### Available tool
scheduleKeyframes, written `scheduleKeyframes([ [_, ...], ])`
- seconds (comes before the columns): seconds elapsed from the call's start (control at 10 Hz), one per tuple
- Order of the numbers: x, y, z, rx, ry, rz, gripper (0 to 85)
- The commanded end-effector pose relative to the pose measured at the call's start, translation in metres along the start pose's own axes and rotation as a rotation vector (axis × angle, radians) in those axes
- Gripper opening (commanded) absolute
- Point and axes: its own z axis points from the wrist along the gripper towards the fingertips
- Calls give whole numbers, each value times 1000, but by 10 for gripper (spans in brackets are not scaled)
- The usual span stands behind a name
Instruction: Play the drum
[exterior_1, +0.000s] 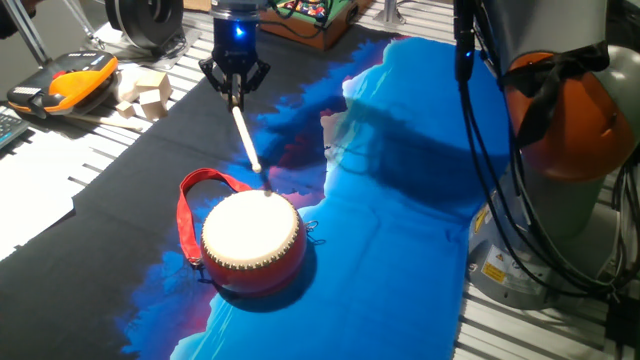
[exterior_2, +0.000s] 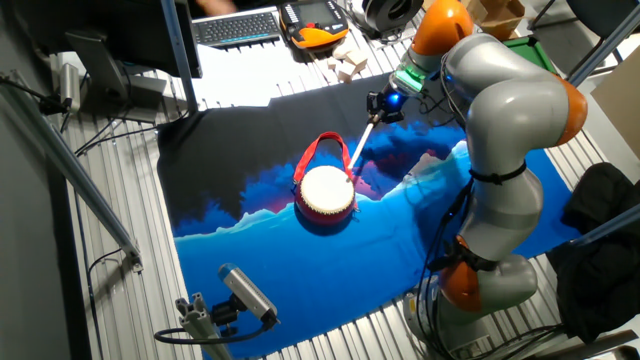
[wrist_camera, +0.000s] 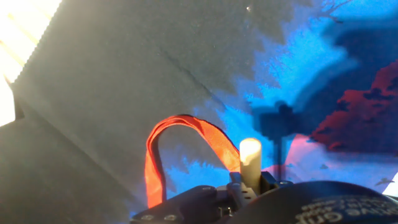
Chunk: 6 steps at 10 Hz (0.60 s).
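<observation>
The drum sits upright on the blue and black cloth that covers the counter, its cream skin facing up and its red strap loop lying out to one side. The hand is closed on the upper end of a thin white stick, which slants down so that its tip lies at the far rim of the skin; whether it actually touches is hard to tell from these angles.

The drum looks small and light, so a hard or off-centre blow could slide it on the smooth cloth. The skin is taut but probably thin, and suits light taps near the middle. The stick seems stiff and slim and may pivot in the grip.

There is open cloth all round the drum. Wooden blocks and an orange device lie well apart, beyond the cloth's edge.
</observation>
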Motion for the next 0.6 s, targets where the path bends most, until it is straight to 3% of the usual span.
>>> scheduleKeyframes([
  [0.0, 0, 0, 0, 35, -10, -27, 0],
  [0.2, 0, 0, 0, 42, -5, -76, 0],
  [0.4, 0, 0, 0, 22, 21, -73, 0],
  [0.5, 0, 0, 0, 21, 21, -76, 0],
])
